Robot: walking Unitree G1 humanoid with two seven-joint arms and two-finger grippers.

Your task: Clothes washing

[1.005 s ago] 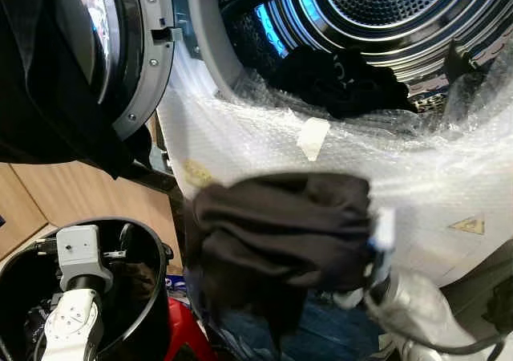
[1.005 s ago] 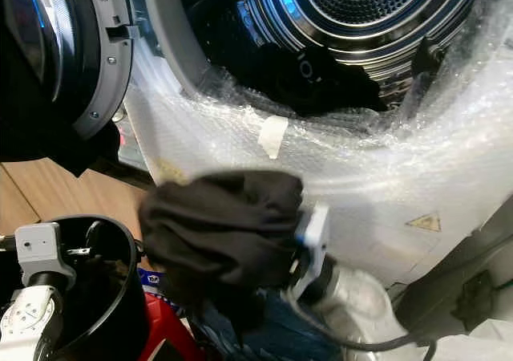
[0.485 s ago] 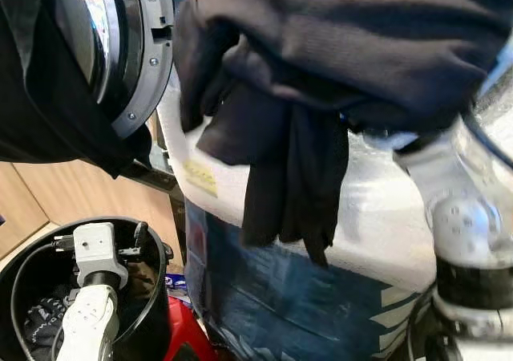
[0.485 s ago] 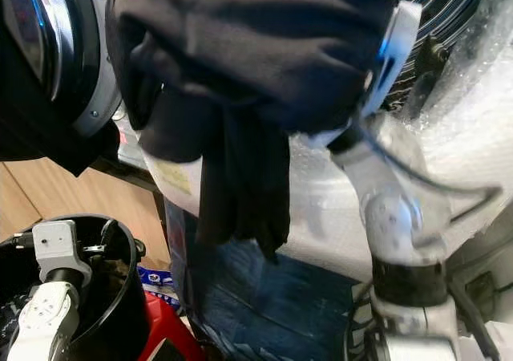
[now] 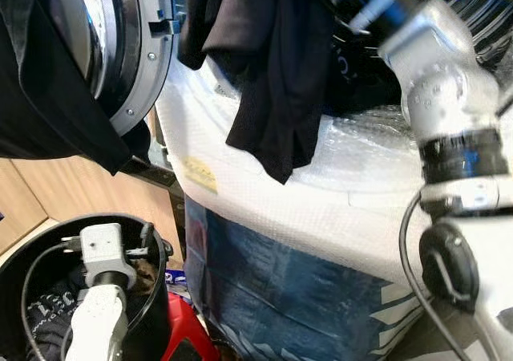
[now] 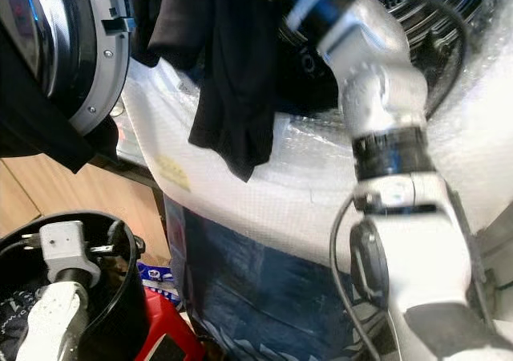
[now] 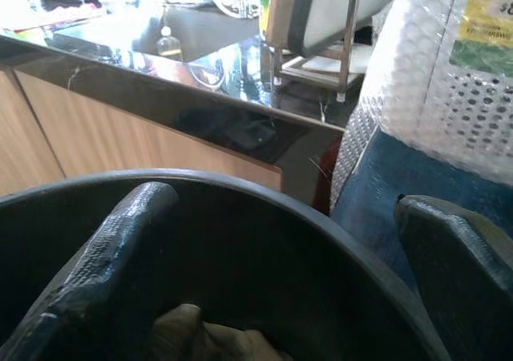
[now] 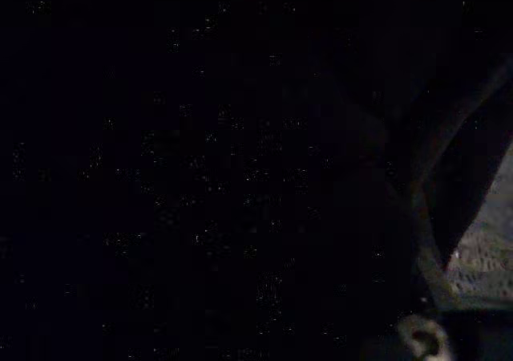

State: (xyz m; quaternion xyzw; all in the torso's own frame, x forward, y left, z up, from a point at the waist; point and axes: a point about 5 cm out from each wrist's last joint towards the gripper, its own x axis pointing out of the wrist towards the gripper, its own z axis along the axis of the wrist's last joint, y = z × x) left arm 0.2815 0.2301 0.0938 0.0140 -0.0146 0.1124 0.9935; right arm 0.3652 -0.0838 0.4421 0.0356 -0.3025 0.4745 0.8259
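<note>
A black garment (image 5: pixel 272 64) hangs from the end of my raised right arm (image 5: pixel 449 80) at the washer's drum opening (image 6: pixel 433 0), its tail drooping over the bubble-wrapped front (image 5: pixel 321 192). The right gripper is buried in the cloth and shut on it. More dark clothes (image 5: pixel 357 68) lie inside the drum. My left gripper (image 7: pixel 280 281) stands open over the black basket (image 5: pixel 156 297), its fingers (image 7: pixel 104 273) just inside the rim above a brownish cloth (image 7: pixel 192 337). The right wrist view is almost black.
The washer door (image 5: pixel 136 64) stands open at the left with a dark cloth (image 5: pixel 40 96) draped over it. Wooden cabinet fronts (image 5: pixel 48 192) lie behind the basket. A red object (image 5: pixel 188 341) sits beside the basket, to the left of the blue lower wrapping (image 5: pixel 280 289).
My right arm has risen from below the washer front to the drum mouth, taking the black garment up with it. The left arm has stayed over the basket.
</note>
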